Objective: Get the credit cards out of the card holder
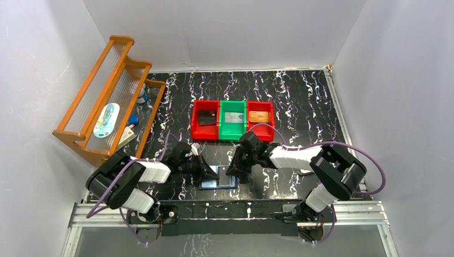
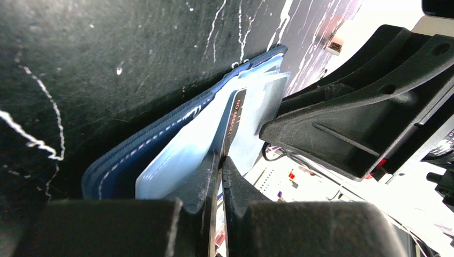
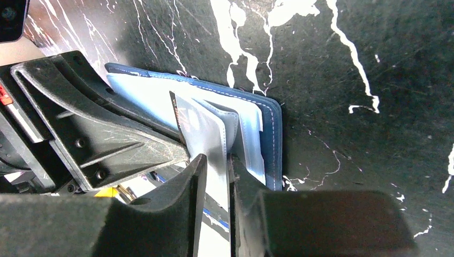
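Note:
The navy-blue card holder (image 1: 219, 183) lies open on the black marbled table between my two grippers, its pale clear sleeves fanned upward. My left gripper (image 1: 206, 170) is shut (image 2: 221, 160) on the edge of a dark credit card (image 2: 234, 115) that stands out of a sleeve; the navy cover (image 2: 139, 150) lies under it. My right gripper (image 1: 235, 171) is opening around a clear plastic sleeve (image 3: 214, 134) of the holder (image 3: 272, 123). The same card (image 3: 187, 120) shows beside the left finger. Another dark card (image 1: 206, 118) lies in the left red bin.
Three bins stand in a row behind the holder: a red bin (image 1: 196, 127), a green bin (image 1: 233, 131) with a silver-grey card, and a red bin (image 1: 269, 126) with an orange card. A wooden rack (image 1: 107, 101) stands at the back left.

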Robot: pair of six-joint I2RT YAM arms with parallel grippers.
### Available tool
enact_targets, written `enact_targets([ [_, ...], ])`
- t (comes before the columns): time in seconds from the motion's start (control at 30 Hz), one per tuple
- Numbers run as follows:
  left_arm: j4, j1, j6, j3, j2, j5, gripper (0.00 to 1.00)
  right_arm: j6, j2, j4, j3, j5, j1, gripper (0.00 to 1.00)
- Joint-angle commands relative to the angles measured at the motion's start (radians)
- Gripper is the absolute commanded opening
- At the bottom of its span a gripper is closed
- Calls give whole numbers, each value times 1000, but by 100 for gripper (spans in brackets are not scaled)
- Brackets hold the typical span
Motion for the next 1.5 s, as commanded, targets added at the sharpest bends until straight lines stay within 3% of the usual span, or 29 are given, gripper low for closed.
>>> enact_targets([
  [0.0,-1,-3,20,10,-53,-36,0,-16,-26,-56,37,43,17,31],
  [0.33,-191,-4,125,60,-107,-73,0,-30,-145,-145,57,172,17,38],
  [0.6,-276,-4,178,87,-133,-96,0,-21,-88,84,18,10,19,37],
  [0.9,-368,-5,227,117,-161,-118,0,-12,-3,29,35,-6,19,37],
  [1.17,-345,-5,228,114,-155,-100,2,-15,38,-5,49,-15,19,37],
  [1.47,-180,-3,118,53,-134,-50,19,-9,73,20,46,-50,19,35],
])
